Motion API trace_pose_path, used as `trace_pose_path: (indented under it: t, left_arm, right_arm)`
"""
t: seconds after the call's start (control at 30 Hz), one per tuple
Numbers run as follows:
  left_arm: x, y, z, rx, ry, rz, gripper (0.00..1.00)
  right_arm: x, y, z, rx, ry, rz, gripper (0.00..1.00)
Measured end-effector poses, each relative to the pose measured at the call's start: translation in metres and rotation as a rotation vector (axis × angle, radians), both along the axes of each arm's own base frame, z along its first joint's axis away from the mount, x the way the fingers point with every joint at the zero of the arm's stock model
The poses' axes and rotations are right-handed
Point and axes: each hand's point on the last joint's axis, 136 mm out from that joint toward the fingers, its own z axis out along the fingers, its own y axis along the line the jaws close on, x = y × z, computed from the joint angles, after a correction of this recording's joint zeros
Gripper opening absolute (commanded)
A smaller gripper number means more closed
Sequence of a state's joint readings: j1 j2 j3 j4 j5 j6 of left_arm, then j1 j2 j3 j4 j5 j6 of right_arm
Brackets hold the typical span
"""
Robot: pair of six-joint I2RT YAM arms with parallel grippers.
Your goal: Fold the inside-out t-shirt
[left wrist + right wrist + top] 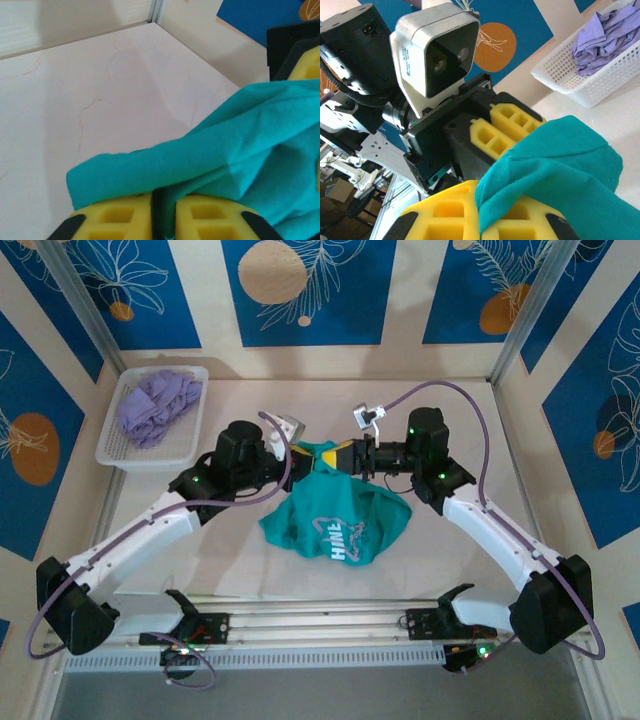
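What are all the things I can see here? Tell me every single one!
t-shirt: one, teal-green with white print, mid-table, far edge pinched by both grippers.
garment: one, lavender-purple, bunched in the basket.
basket: one, white plastic, table's far left corner.
table: one, pale beige.
wall panels: several, blue with orange circles, around the table.
left gripper: one, yellow fingers, shut on the t-shirt.
right gripper: one, yellow fingers, shut on the t-shirt.

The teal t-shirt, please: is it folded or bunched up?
Bunched up: the left gripper and right gripper pinch the t-shirt by its top edge, and the rest droops crumpled onto the table.
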State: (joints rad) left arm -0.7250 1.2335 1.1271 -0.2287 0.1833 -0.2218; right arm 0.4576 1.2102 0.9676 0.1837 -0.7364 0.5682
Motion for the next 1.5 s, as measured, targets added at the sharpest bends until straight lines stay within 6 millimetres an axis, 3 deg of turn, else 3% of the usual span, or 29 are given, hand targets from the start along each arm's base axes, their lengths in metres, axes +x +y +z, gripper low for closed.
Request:
trace_pose_path:
  t: [0.2,0.47,0.73,0.9,1.0,1.1,1.33,1.5]
  left_arm:
    - [-0.008,-0.005,0.007,-0.055,0.027,-0.064,0.00]
    - [-0.035,0.008,0.080,-0.444,0.067,-0.234,0.00]
    - [-0.050,0.006,0.096,-0.537,0.112,-0.315,0.00]
    - [-0.050,0.006,0.096,-0.538,0.117,-0.313,0.00]
    - [-0.050,0.006,0.096,-0.538,0.117,-0.312,0.00]
    - [-0.050,0.006,0.096,-0.538,0.118,-0.313,0.00]
    - [-0.050,0.006,0.096,-0.538,0.118,-0.313,0.00]
    - [-0.050,0.006,0.095,-0.537,0.119,-0.312,0.00]
  right_arm:
    - [0.007,-0.008,-0.009,-0.051,-0.011,-0.078,0.00]
    - [0.022,-0.012,-0.004,-0.097,-0.037,-0.175,0.26]
    - [0.027,-0.024,-0.006,-0.229,-0.095,-0.313,0.42]
    - [-0.007,-0.031,0.014,-0.251,-0.273,-0.331,0.39]
    - [-0.034,-0.025,0.024,-0.237,-0.379,-0.285,0.30]
    - [-0.046,-0.013,0.023,-0.245,-0.436,-0.235,0.24]
    - [-0.028,0.012,-0.012,-0.351,-0.415,-0.200,0.23]
    - [-0.018,0.015,-0.012,-0.368,-0.418,-0.219,0.24]
